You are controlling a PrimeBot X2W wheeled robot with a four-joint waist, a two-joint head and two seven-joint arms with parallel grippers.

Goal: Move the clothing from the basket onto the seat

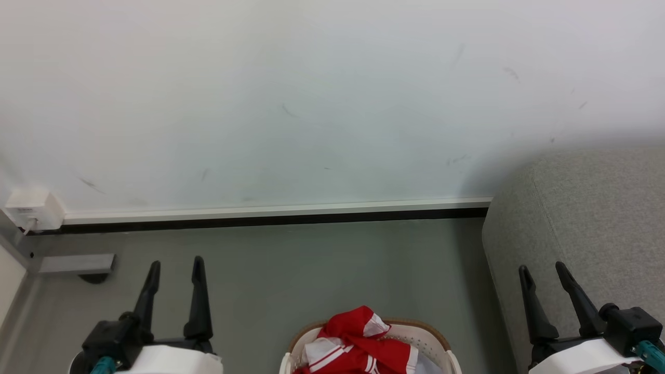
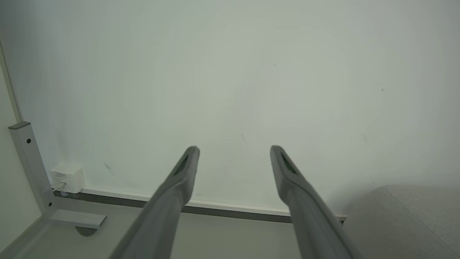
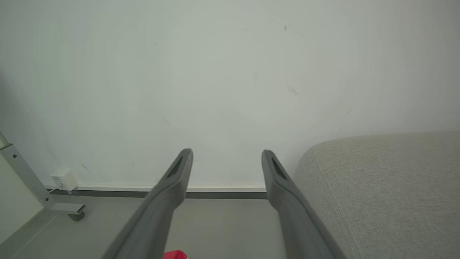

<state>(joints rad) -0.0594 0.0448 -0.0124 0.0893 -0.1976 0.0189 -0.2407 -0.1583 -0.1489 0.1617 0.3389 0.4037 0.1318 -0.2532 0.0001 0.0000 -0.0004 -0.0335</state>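
Note:
Red clothing [image 1: 358, 343] with white panels and stripe trim is heaped in the cream basket [image 1: 441, 347] with a brown rim, at the bottom middle of the head view. A scrap of the red clothing [image 3: 175, 255] peeks in at the bottom of the right wrist view. The grey woven seat [image 1: 597, 218] fills the right side; the seat [image 3: 388, 187] and seat [image 2: 402, 223] also show in the wrist views. My left gripper [image 1: 175, 264] is open at lower left, left of the basket. My right gripper [image 1: 543, 270] is open over the seat's front edge. Both hold nothing.
A white wall with a pale skirting board [image 1: 275, 210] runs across the back. A white socket box [image 1: 34, 208] sits low at the left. A grey metal frame leg with a foot [image 1: 78, 264] stands on the grey floor [image 1: 332, 270] at far left.

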